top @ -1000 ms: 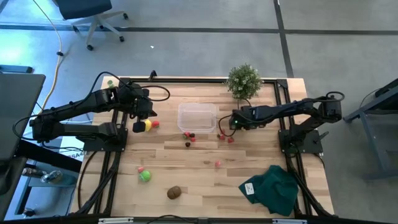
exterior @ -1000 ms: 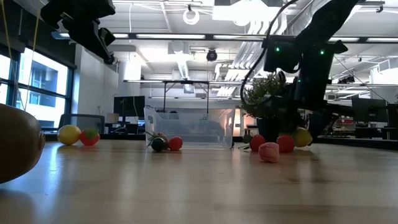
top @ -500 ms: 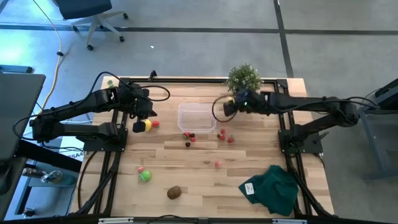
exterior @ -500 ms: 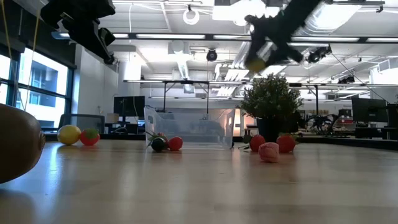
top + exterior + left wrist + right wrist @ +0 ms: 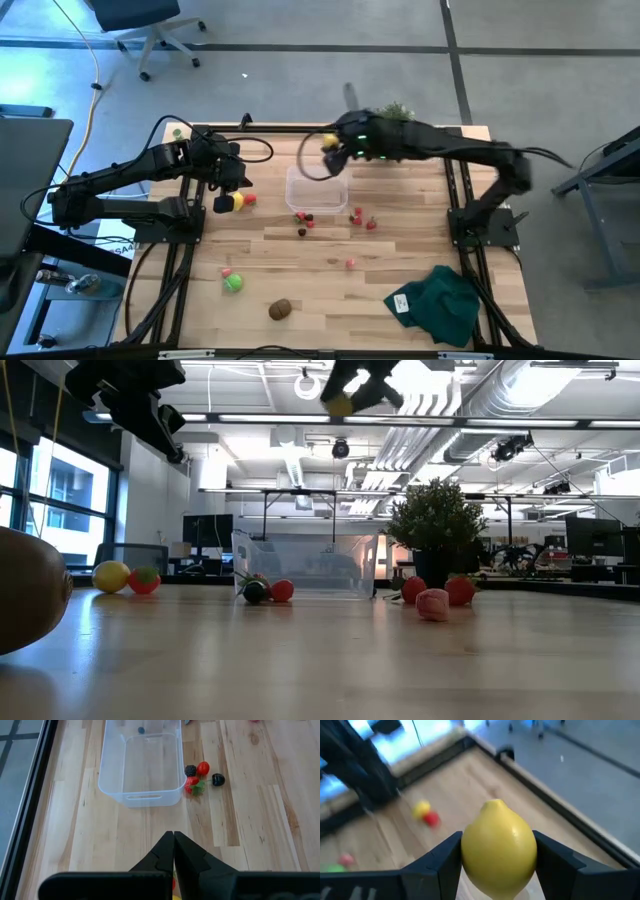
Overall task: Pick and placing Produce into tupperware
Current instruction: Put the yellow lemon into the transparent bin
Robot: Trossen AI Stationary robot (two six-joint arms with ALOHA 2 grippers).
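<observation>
**Right gripper carrying lemon above tupperware's far edge**

Right gripper [image 5: 330, 146] clamped on a yellow lemon [image 5: 499, 848], fingers [image 5: 443, 861] pressed to both sides of it in the right wrist view. In the high view the right arm reaches across the far side of the table, gripper over the far edge of the tupperware [image 5: 317, 188]. Low view shows the lemon [image 5: 341, 403] high in the air, well above the container [image 5: 305, 563].

Tupperware sits mid-table toward the far side, clear; inside looks bare apart from a small dark spot at one end in the left wrist view, unclear what.

Left gripper [image 5: 173, 851] fully closed, jaws together, nothing between them. It hangs raised off the table at the left, near a second lemon [image 5: 237, 201] and a red fruit [image 5: 249, 199] lying together.

Berries [image 5: 201, 775], red and dark, lie just beside the tupperware's near side. More red pieces [image 5: 364, 219] lie on the table to its right and one pink piece [image 5: 351, 263] nearer the front. Green ball [image 5: 233, 283] and brown kiwi [image 5: 280, 309] sit near the front left. Dark green cloth [image 5: 436, 304] at front right.
</observation>
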